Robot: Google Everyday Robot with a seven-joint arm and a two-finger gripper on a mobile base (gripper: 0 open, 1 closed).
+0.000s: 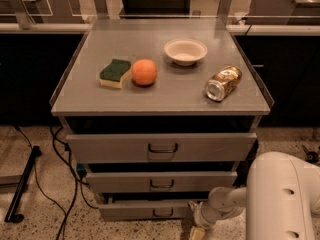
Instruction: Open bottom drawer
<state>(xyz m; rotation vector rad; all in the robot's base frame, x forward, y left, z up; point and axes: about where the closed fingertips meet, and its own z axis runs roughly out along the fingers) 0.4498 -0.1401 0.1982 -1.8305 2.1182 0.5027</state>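
Note:
The bottom drawer [132, 212] is the lowest and narrowest grey front of the cabinet, with a small dark loop handle [162, 213] at its centre. It stands out only slightly from the cabinet. My gripper [196, 229] is low at the floor, just right of the handle and in front of the drawer's right end. It sits on a white wrist that comes from my bulky white arm [282, 199] at the lower right. I cannot see it touching the handle.
The middle drawer [160, 182] and the top drawer [162, 147] sit above, each slightly out. On the cabinet top [165, 96] lie a green sponge [115, 72], an orange [144, 72], a white bowl [185, 51] and a tipped can [223, 83]. Cables [60, 184] and a black stand [22, 189] are on the floor at left.

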